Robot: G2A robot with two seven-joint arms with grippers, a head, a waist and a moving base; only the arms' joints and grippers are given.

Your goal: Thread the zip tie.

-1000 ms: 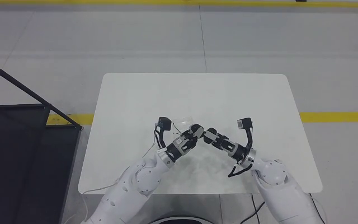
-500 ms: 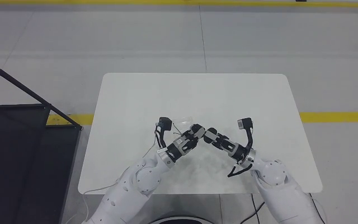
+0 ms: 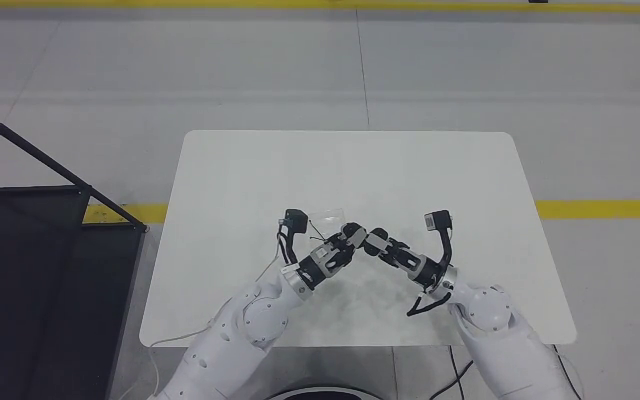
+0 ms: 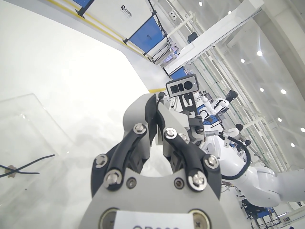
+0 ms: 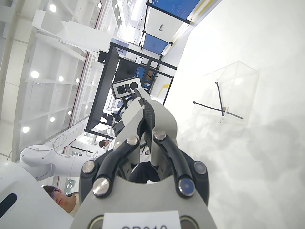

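Two black zip ties (image 5: 220,101) lie crossed on a clear plastic tray (image 5: 245,77) on the white table. The ties (image 4: 26,165) also show on the tray (image 4: 28,110) in the left wrist view. In the top view the tray (image 3: 330,214) sits just beyond the two grippers. My left gripper (image 3: 352,236) and my right gripper (image 3: 373,240) meet tip to tip above the table's middle front. The left gripper (image 4: 154,110) is shut, pads pressed together, with a black zip tie between them. The right gripper (image 5: 145,107) is shut too, on the same tie.
The white table (image 3: 450,180) stretches wide on all sides of the grippers. A black frame (image 3: 50,270) stands off the table's left edge. A yellow floor line (image 3: 590,208) runs past the right side.
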